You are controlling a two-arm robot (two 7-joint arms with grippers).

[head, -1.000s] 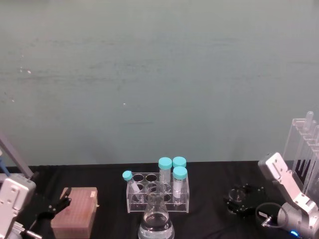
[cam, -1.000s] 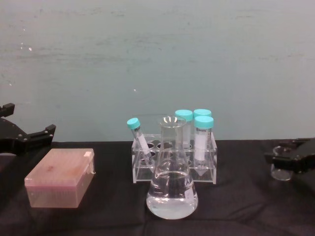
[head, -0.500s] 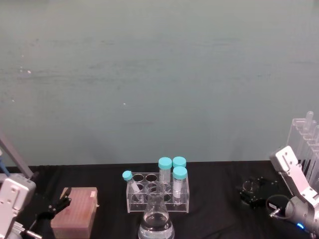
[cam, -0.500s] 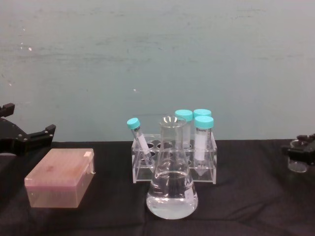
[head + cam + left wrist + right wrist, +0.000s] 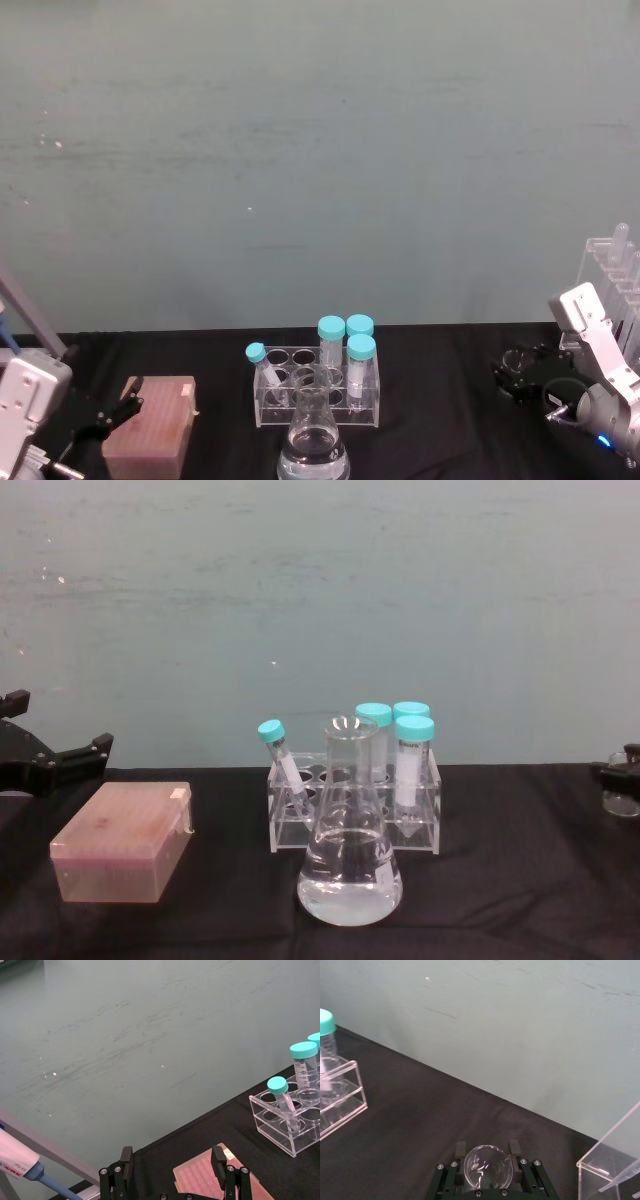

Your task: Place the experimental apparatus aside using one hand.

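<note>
The right end effector [image 5: 487, 1148] was closed around the small glass beaker [image 5: 487, 1170] near the desk's [image 5: 500, 900] right edge, close to the tall clear stand [image 5: 612, 285]. The left end effector [image 5: 172, 1157] gaped empty by the left edge. The print on the capped tubes [image 5: 303, 1067] was too small to read.

Your black left gripper [image 5: 171, 1162] and black right gripper [image 5: 487, 1164] carry small silver screw heads [image 5: 103, 1171]. Behind them sit white boxy wrist housings [image 5: 590, 330]; the right one bears a blue light [image 5: 601, 441].
</note>
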